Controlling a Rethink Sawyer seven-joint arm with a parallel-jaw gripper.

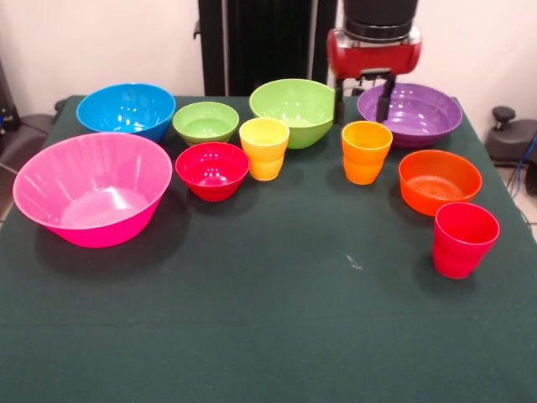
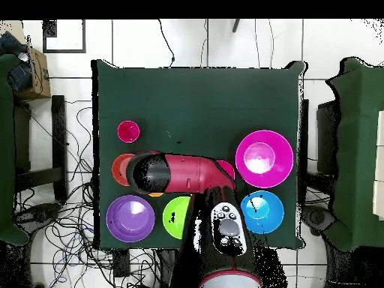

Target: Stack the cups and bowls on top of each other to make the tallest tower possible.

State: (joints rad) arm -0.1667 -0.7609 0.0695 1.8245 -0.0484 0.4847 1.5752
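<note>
All cups and bowls stand apart on the green table (image 1: 277,319); nothing is stacked. Front view: pink bowl (image 1: 92,189), blue bowl (image 1: 126,109), small green bowl (image 1: 205,122), lime green bowl (image 1: 294,109), small red bowl (image 1: 211,170), yellow cup (image 1: 264,147), orange cup (image 1: 366,151), purple bowl (image 1: 415,113), small orange bowl (image 1: 439,180), red cup (image 1: 464,239). My gripper (image 1: 362,99) is open and empty, hanging above and slightly in front of the orange cup, in front of the lime green and purple bowls. In the overhead view the arm (image 2: 180,172) hides the gripper and the middle pieces.
The robot's black pedestal (image 1: 260,42) stands behind the table's far edge. Cables lie on the floor (image 2: 67,225) around the table. Dark chairs stand at both sides (image 2: 360,150).
</note>
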